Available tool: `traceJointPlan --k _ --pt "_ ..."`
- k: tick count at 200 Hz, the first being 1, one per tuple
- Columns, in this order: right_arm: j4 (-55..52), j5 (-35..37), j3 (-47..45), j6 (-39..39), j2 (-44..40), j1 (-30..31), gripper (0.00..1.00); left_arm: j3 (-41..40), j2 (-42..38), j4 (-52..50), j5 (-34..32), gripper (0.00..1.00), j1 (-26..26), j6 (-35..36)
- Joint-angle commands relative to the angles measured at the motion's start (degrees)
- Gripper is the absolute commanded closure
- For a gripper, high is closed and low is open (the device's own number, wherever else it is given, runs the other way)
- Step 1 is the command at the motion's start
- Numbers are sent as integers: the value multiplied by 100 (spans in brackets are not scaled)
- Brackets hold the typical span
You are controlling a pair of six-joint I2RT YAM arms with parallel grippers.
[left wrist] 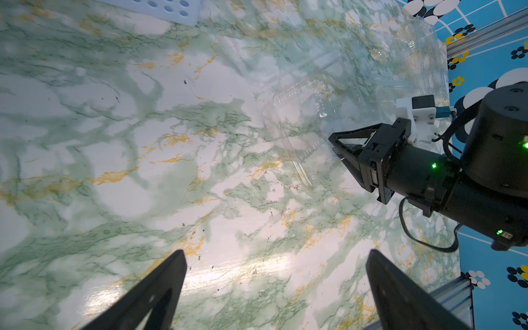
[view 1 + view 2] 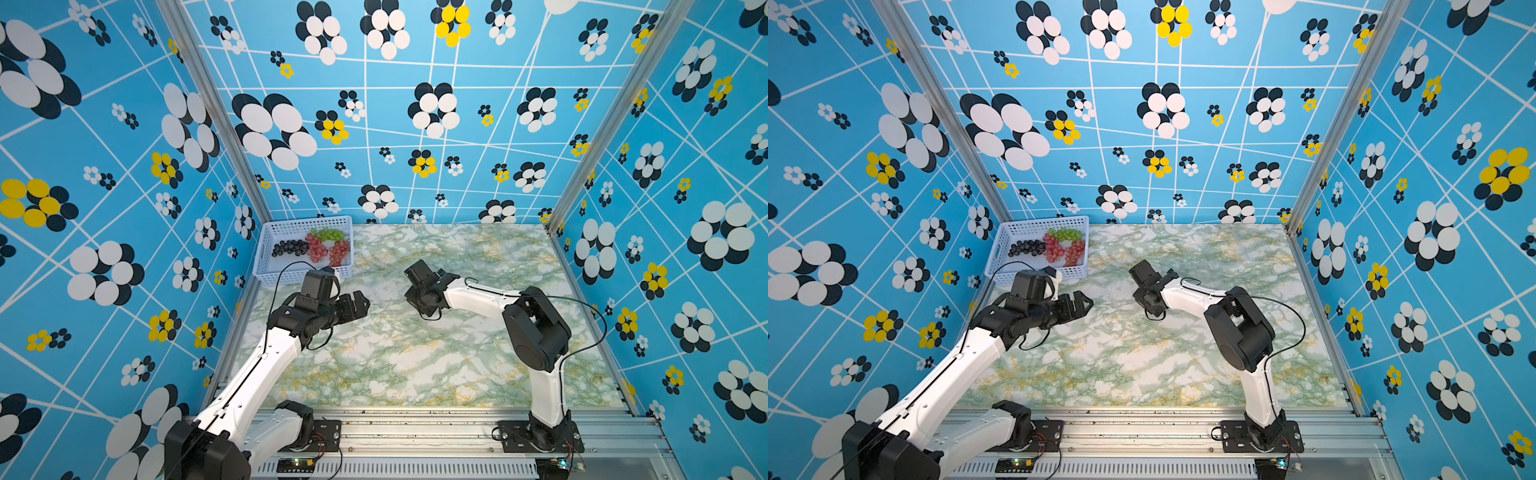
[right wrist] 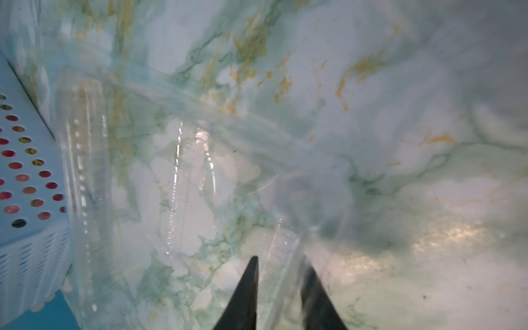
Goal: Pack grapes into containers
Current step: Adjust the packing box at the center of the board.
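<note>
The grapes lie in a pale blue basket (image 2: pixel 266 266) at the back left: a dark bunch (image 2: pixel 289 248), two red bunches (image 2: pixel 316 247) (image 2: pixel 338 252) and a green bunch (image 2: pixel 329 235). A clear container (image 1: pixel 297 128) sits on the marble table between the arms, and a second clear container (image 1: pixel 400 57) lies behind it. My right gripper (image 3: pixel 281 278) is closing on the near container's thin wall (image 3: pixel 185 185), at mid-table (image 2: pixel 419 301). My left gripper (image 1: pixel 277 254) is open and empty, just in front of the basket (image 2: pixel 362 304).
The basket's perforated corner (image 1: pixel 171 8) shows in the left wrist view, and its side (image 3: pixel 28 185) is close to the near container. The marble table (image 2: pixel 415 365) is walled in by blue flowered panels. An aluminium rail (image 2: pixel 415 432) runs along the front.
</note>
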Motion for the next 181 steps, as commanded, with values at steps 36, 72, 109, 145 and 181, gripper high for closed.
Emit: traceJointPlan --k 36,72,109,145,181 --pt "-364 252 -54 -763 -174 -205 76 7 -61 -53 32 0 -44 27" --pt "-648 312 49 -1380 -317 -213 87 190 -5 -155 -46 1 -33 90" --pt "-973 249 197 -2106 -224 -199 88 412 110 -202 -123 0 -16 133" --pt "-1152 311 340 -2987 -114 -47 88 425 155 -185 -75 1 -17 51" --pt "-1265 244 401 -3307 10 102 83 500 160 -335 -208 0 33 39"
